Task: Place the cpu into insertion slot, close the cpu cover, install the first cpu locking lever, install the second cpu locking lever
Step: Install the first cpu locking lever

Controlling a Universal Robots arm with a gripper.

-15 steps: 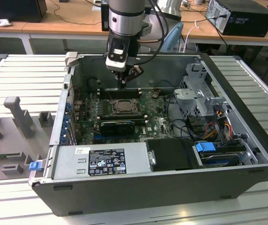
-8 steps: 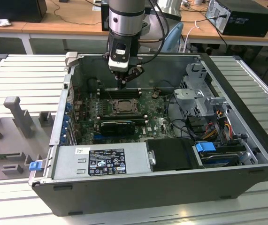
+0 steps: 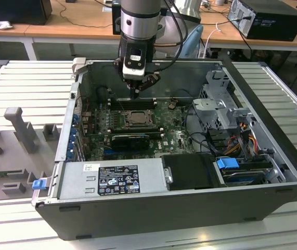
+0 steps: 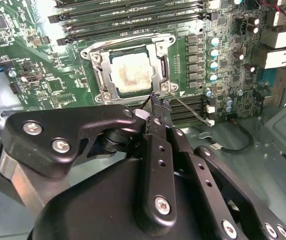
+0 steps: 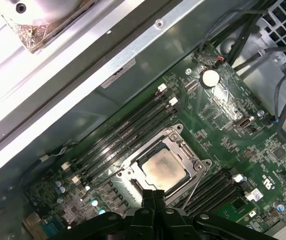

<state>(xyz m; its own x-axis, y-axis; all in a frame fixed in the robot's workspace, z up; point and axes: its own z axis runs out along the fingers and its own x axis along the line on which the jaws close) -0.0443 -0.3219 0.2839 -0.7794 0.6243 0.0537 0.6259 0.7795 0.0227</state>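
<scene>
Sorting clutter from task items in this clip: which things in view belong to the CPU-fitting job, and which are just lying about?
Job: dull silver-grey square cpu; thin silver metal cpu cover lying over it; thin wire locking lever; black gripper, jaws shut.
Lying about: long black memory slots; silver power supply box; round silver coin battery.

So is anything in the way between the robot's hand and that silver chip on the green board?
Nothing visible. The hand hangs just off a corner of the insertion slot, with open air between them. The cpu already lies in the slot, with the cpu cover framing its edge.
</scene>
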